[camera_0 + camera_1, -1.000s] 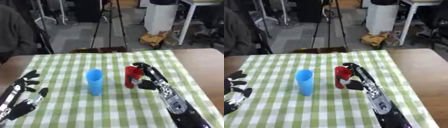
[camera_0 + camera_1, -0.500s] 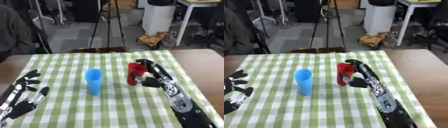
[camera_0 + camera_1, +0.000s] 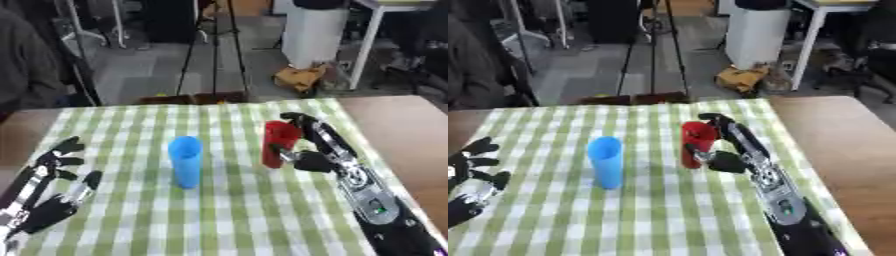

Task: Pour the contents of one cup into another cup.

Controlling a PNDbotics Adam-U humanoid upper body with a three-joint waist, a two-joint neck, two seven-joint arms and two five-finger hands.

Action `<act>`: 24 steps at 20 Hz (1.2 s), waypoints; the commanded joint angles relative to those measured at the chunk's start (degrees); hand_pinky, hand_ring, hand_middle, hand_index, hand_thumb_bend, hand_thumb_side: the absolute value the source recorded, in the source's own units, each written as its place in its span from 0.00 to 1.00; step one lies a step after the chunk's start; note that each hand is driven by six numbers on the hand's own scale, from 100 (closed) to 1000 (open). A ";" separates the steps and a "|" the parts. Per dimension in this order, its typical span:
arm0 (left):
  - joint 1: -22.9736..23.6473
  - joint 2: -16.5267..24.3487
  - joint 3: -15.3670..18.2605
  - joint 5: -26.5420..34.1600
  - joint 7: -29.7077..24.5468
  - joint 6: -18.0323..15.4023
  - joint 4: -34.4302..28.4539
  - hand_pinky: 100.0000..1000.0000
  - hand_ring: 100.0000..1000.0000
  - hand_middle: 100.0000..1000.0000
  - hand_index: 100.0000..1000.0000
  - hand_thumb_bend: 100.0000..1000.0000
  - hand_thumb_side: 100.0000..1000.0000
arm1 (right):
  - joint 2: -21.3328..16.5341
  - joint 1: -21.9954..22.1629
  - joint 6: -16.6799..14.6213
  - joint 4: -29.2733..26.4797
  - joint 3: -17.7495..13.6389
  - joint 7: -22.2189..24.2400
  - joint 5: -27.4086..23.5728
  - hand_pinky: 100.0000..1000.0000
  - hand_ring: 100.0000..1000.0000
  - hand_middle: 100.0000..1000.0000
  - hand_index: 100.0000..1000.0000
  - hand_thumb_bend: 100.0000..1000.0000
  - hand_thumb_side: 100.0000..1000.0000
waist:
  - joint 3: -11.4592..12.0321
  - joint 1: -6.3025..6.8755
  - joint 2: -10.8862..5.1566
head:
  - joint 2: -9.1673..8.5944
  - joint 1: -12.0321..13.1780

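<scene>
right hand (image 3: 308, 150) grips red cup (image 3: 279, 143) (upright) | blue cup (image 3: 185, 161) beside | left hand (image 3: 48, 192) open, idle

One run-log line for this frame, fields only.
phase: lift | right robot hand: curled round red cup, cup upright | blue cup: upright, apart to its left | left robot hand: idle, open, lower left

No lettering, label, brand mark or number can be read anywhere. The tall blue plastic cup (image 3: 185, 161) and the red plastic cup (image 3: 278, 143) have plain sides, the green-and-white checked cloth (image 3: 227, 220) on the tabletop carries only its pattern, and the white cylindrical bin (image 3: 316, 34) far back shows no sign.
</scene>
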 commanded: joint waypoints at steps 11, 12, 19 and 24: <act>-3.39 0.16 -0.38 -1.41 0.12 0.01 3.28 0.66 0.78 0.86 0.95 0.30 0.57 | -3.61 0.32 -0.28 -5.22 -0.22 -0.01 -3.33 0.64 0.57 0.51 0.85 0.33 0.21 | -2.00 0.00 -0.80 | -0.05 0.77; -3.60 0.08 -0.41 -1.53 0.15 -0.01 3.68 0.66 0.78 0.86 0.95 0.30 0.57 | -3.72 0.38 -0.26 -5.47 -0.24 -0.04 -3.51 0.64 0.57 0.51 0.85 0.33 0.21 | -2.11 -0.02 -0.80 | -0.06 0.81; -5.19 -0.45 -0.83 -2.80 0.08 -0.02 6.55 0.65 0.77 0.85 0.95 0.31 0.58 | -4.06 0.63 -0.13 -6.62 -0.35 -0.10 -4.38 0.64 0.57 0.51 0.85 0.33 0.21 | -2.50 -0.07 -0.70 | -0.08 0.93; -7.77 -1.50 -1.28 -4.22 0.43 0.32 10.30 0.64 0.77 0.85 0.95 0.32 0.58 | -4.08 0.70 -0.12 -7.32 -0.39 -0.13 -4.91 0.64 0.57 0.51 0.85 0.33 0.21 | -2.81 -0.16 -0.61 | -0.12 1.16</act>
